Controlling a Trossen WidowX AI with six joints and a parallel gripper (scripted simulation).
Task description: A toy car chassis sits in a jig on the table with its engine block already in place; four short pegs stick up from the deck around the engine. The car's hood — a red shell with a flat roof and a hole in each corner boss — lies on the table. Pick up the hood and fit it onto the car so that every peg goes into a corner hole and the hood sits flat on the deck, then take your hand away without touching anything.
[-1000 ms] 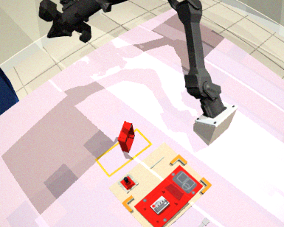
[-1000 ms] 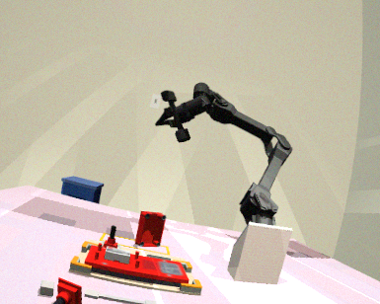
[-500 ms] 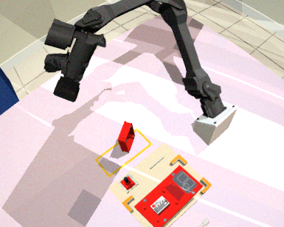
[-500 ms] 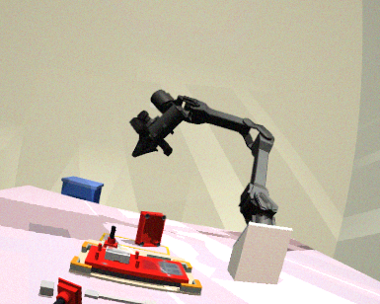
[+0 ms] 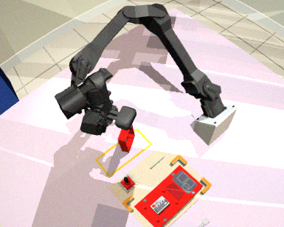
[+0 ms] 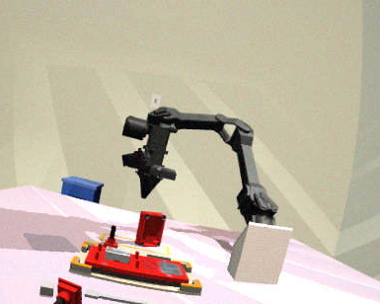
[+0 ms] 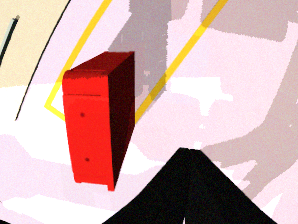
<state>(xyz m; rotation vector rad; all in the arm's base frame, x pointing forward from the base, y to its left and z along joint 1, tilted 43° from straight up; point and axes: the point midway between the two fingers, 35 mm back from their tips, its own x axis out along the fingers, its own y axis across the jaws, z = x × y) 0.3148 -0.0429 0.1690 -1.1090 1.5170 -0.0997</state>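
1. One red piece with a black knob (image 6: pixel 68 291) is nearest in the exterior view, cut off by the bottom edge; a small grey block (image 6: pixel 46 288) and a pale rod (image 6: pixel 115 296) lie near it.
2. Behind them, the red car chassis (image 5: pixel 171 197) (image 6: pixel 150 267) sits in its jig, a cream board with orange corner brackets (image 5: pixel 179 160) (image 6: pixel 191 286). A grey-and-white engine block (image 5: pixel 160 205) (image 6: pixel 117 254) is on the deck, with short pegs around it.
3. A second red piece with an upright black knob (image 5: pixel 127 181) (image 6: pixel 112 241) is on the board beside the chassis; a slim rod (image 5: pixel 157 163) lies near the board's edge.
4. Beyond the jig, the red hood (image 5: pixel 126 139) (image 6: pixel 151 229) (image 7: pixel 92 127) stands on edge on the pale pink surface (image 5: pixel 23 147) (image 6: pixel 17 257) (image 7: pixel 250 100), by a yellow rectangular outline (image 5: pixel 123 159) (image 7: pixel 186 52). It is off the chassis, its hollow underside facing the exterior view.
5. The black gripper (image 5: pixel 91 129) (image 6: pixel 144 196) (image 7: pixel 186 157) points downward above the surface, near the hood but apart from it. Its fingers are clenched together, grasping nothing.
6. The dark arm (image 5: pixel 186 55) (image 6: pixel 196 121) arches from a pale base block (image 5: pixel 212 129) (image 6: pixel 264 257).
7. Farther back are a blue bin (image 5: pixel 1 88) (image 6: pixel 81 190) and a beige wall (image 6: pixel 283 74).
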